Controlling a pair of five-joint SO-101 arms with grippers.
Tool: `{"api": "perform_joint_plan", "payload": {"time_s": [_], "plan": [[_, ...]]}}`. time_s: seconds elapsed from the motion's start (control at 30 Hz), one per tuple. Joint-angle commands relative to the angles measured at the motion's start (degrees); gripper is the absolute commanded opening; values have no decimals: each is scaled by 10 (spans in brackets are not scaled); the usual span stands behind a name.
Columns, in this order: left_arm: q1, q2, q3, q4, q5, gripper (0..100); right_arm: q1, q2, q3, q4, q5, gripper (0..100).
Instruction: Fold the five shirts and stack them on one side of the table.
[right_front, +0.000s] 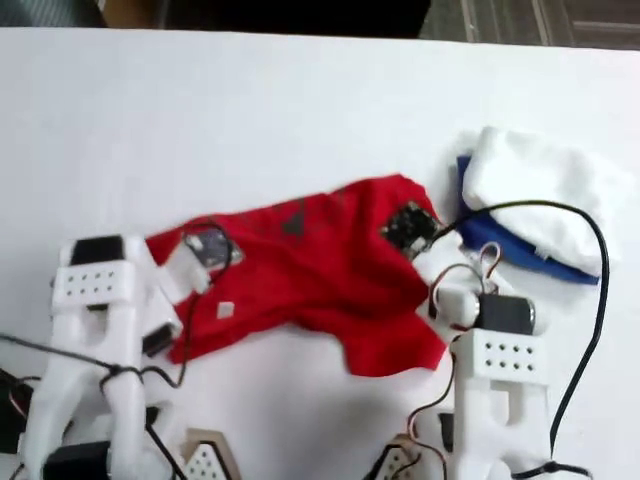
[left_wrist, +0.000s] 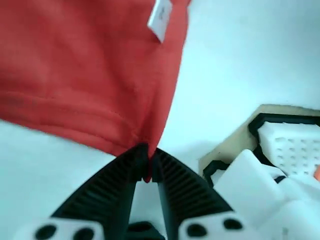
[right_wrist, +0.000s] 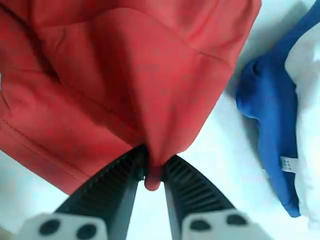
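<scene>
Sprawling across the white desk (right_front: 300, 110), the red shirt (right_front: 310, 275) lies crumpled between both arms, its far end just beside the folded stack on the right side, white shirt (right_front: 530, 190) atop blue shirt (right_front: 510, 245). Left fingers (left_wrist: 117, 180) are pinched shut on a hem corner, and right fingers (right_wrist: 117, 180) clamp a bunched fold. Both bites look thin! If the arms pull apart too hard, the cloth could slip free; a swing to the right might drag that stack askew. The high view gives the whole layout, while the wrist views give each pinch up close, and the right one catches the blue shirt's small label (right_wrist: 286, 162).
</scene>
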Motion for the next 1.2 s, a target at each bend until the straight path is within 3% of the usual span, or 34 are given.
{"api": "perform_joint_plan", "payload": {"time_s": [0.0, 0.23, 0.5, 0.77, 0.9, 1.03, 1.17], "plan": [[-6, -47, -51, 45, -7, 26, -4, -17, -72, 21, 1, 22], [25, -116, -8, 70, -6, 26, -22, -19, -89, 69, -11, 22], [23, -127, 104, -24, -5, 26, -21, -20, -11, 65, -4, 22], [23, -127, 102, -29, -3, 32, -19, -20, 51, 19, -4, 23], [9, -127, 43, 15, -2, 119, -19, -20, 10, 25, -9, 53], [-31, -127, -103, 65, -3, 242, -20, -20, -88, 62, -9, 208], [-71, -122, -255, 76, -2, 239, -21, -20, -189, 80, -11, 301]]}}
